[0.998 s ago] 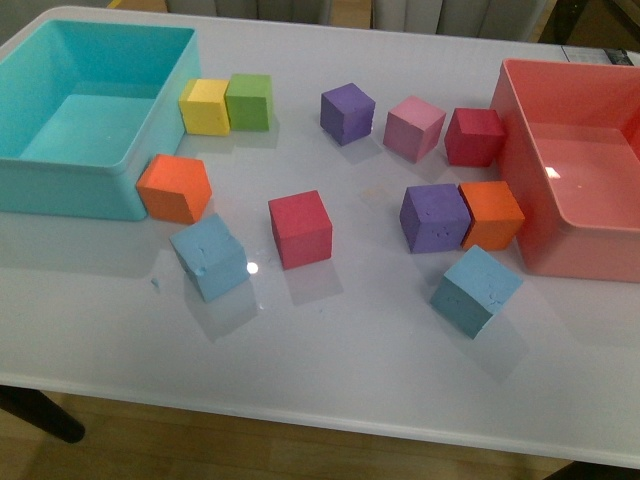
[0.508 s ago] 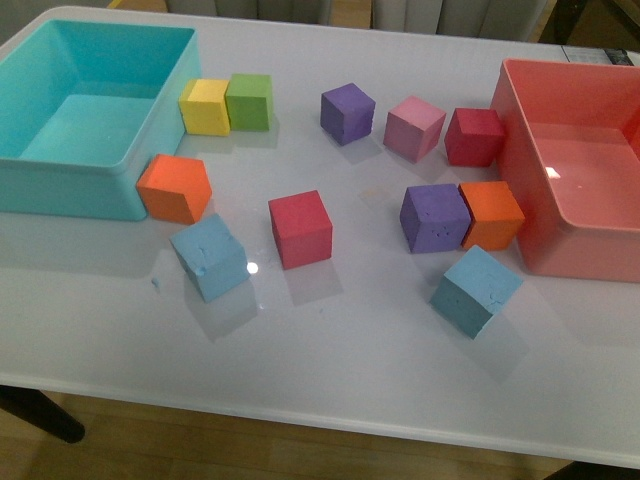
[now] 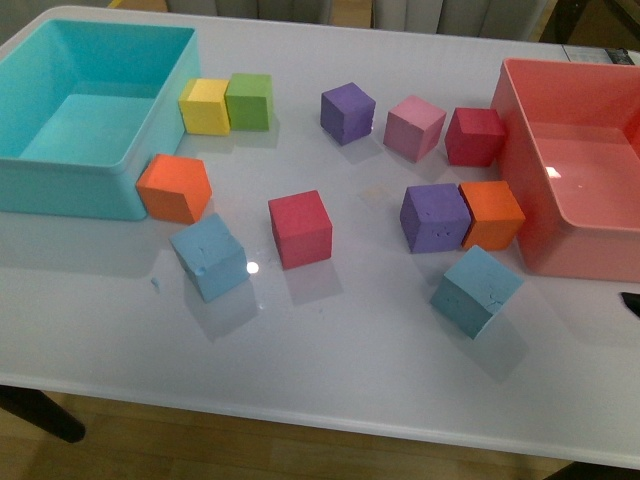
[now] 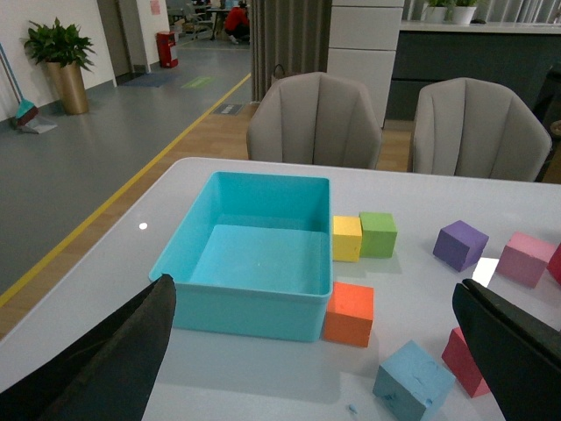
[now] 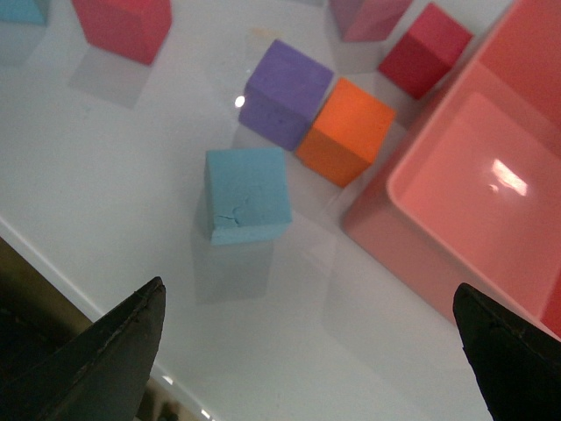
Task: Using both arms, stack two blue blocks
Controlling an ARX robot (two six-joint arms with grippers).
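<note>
A white table [image 3: 350, 350] bears a teal bin [image 3: 60, 190] and a pink bin [image 3: 560, 250]. Coloured cubes [image 3: 300, 228], including two blue blocks [image 3: 208, 258] [image 3: 476, 290], lie between.

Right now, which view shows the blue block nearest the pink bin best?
Right wrist view: the blue block is whole, large, central. Front view shows it whole but smaller; left wrist view misses it.

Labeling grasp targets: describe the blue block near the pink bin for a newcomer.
Find the pink bin on the robot's right. Beside its near-left corner sit a purple cube and an orange cube. The blue block lies just closer to the robot, the only sky-blue cube there.
</note>
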